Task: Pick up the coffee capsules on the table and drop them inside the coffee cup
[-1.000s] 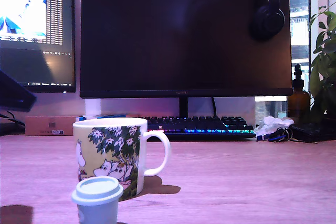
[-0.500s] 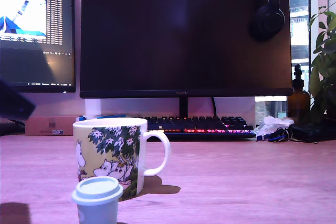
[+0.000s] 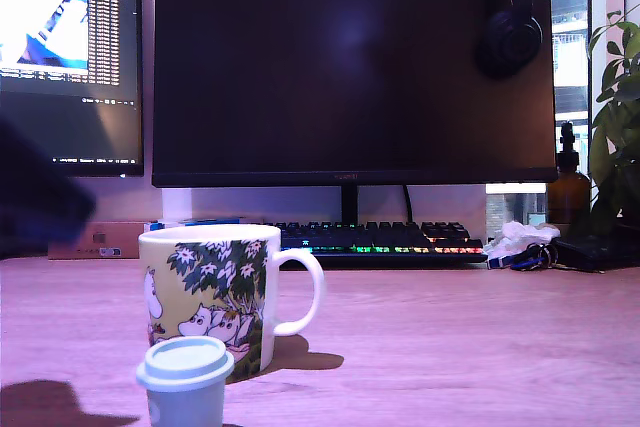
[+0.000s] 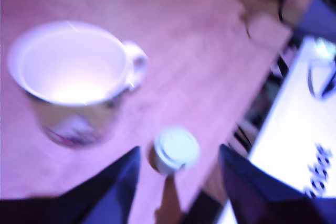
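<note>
- Gripper [image 4: 178, 182] was about half open and still opening, empty, raised off to one side of the capsule [image 4: 175, 149], which sat in line with the gap between the jaws
- Risk: wrist view was blurred, so a fast descent could clip the rim and tip the capsule or knock it off the nearby table [image 4: 210, 66] edge
- Capsule: pale blue-grey, tapered, wider flat rim up, upright on the table just in front of the cup [image 3: 215, 292]
- Cup looked empty inside

The capsule [image 3: 184, 381] was cut off by the exterior view's near edge. The arm [image 3: 40, 197] at that view's left was a dark blur.
</note>
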`<state>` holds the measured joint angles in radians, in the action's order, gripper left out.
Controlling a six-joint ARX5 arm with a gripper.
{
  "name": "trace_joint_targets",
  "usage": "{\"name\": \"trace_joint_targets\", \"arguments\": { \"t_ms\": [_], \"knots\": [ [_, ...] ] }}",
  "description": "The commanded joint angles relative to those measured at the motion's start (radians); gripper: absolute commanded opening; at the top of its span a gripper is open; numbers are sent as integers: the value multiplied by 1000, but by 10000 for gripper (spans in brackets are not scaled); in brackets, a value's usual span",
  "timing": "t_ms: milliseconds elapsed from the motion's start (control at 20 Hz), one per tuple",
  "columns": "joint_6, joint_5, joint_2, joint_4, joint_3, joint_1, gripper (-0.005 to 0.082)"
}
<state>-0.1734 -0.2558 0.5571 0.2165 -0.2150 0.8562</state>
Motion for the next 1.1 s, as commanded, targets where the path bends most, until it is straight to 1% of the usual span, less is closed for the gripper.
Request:
{"name": "trace_joint_targets", "arguments": {
  "t_ms": [0, 150, 250, 300, 400, 450, 550, 600, 700, 800, 1050],
  "knots": [
    [-7, 6, 18, -6, 6, 5, 464],
    [-14, 17, 42, 4, -10, 4, 465],
    [-20, 49, 61, 50, -43, 4, 466],
    [-33, 65, 73, 76, -60, 4, 466],
    [-42, 66, 99, 105, -90, 5, 483],
    [-41, 66, 115, 118, -105, 8, 508],
    [-37, 66, 151, 136, -130, 13, 536],
    [-30, 66, 169, 146, -139, 16, 535],
    [-2, 66, 203, 161, -154, 21, 536],
    [-1, 66, 241, 185, -180, 35, 537],
    [16, 107, 350, 189, -249, 85, 537]
  ]
}}
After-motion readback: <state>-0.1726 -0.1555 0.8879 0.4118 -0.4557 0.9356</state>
